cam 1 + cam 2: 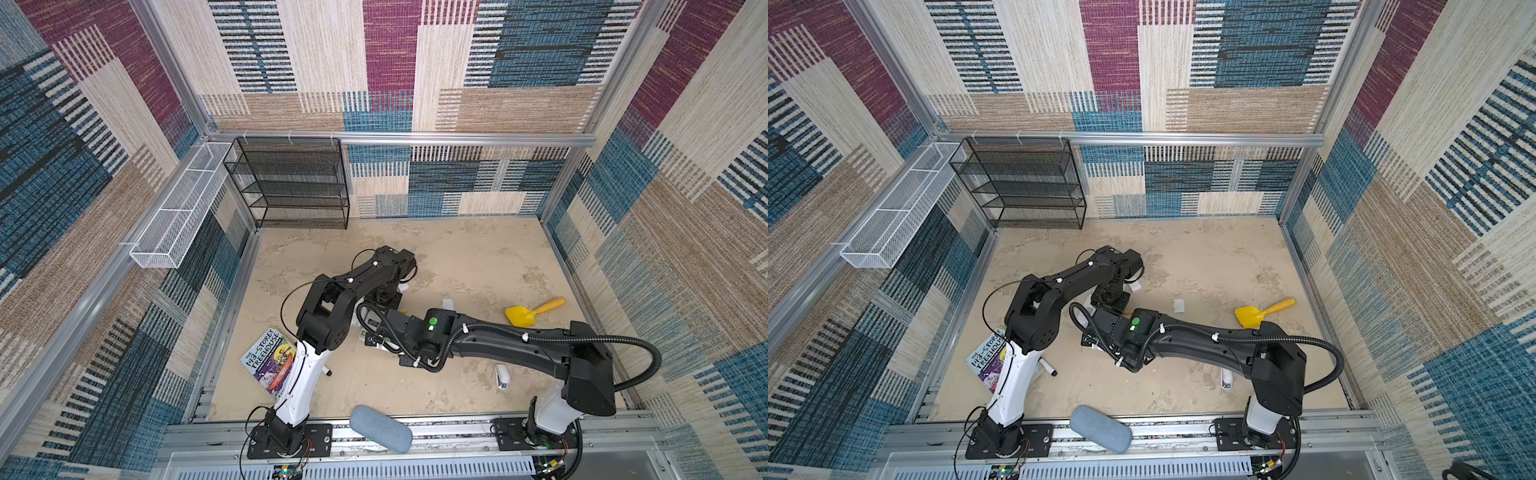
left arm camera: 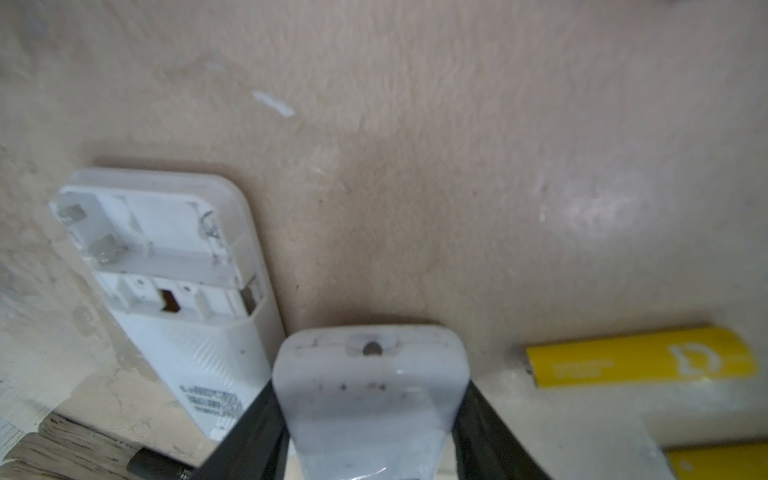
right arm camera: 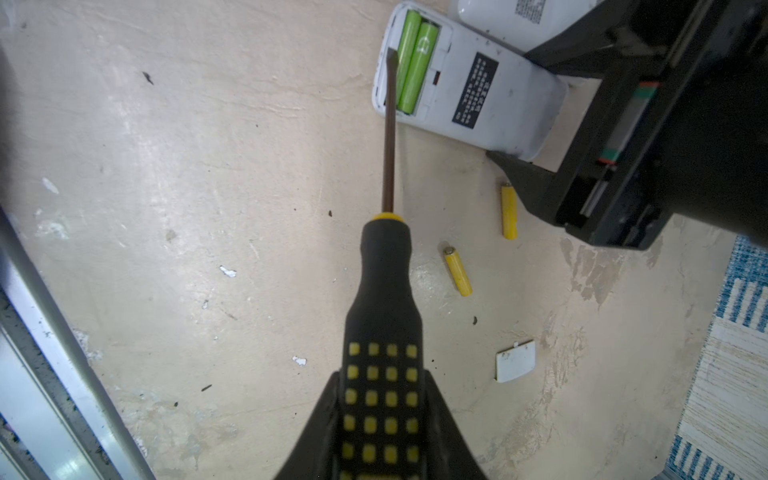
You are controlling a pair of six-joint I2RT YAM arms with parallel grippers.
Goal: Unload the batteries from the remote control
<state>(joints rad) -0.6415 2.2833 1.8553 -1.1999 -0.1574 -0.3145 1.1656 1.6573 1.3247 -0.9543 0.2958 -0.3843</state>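
Closest to my right wrist lens is the screwdriver point(image 3: 384, 291), its black-and-yellow handle clamped in the right gripper point(image 3: 381, 386), with the shaft pointing straight away toward the remote control point(image 3: 478, 91). That remote lies back-up on the table point(image 3: 166, 166) with its compartment uncovered and two green batteries point(image 3: 419, 62) side by side inside. My next move turns on one thing: the cells' long axis runs almost parallel to the shaft, and the flat blade tip sits at the compartment's outer edge, just beside the nearer green cell. Whether it touches, I cannot tell. I judge the tip must get under one end and lever up rather than push along the length. The left gripper point(image 2: 370, 419) is closed on the remote's opposite end, so my right arm is the one placed to pry. Two yellow batteries point(image 3: 509, 212) lie loose on the table near the left gripper. A second remote point(image 2: 166, 266), its compartment empty, lies just beside the held one, and a battery cover point(image 3: 515, 360) lies well apart. Nothing stands between blade and cells. The toy shovel point(image 1: 528, 313) and the book point(image 1: 268, 359) are far off.
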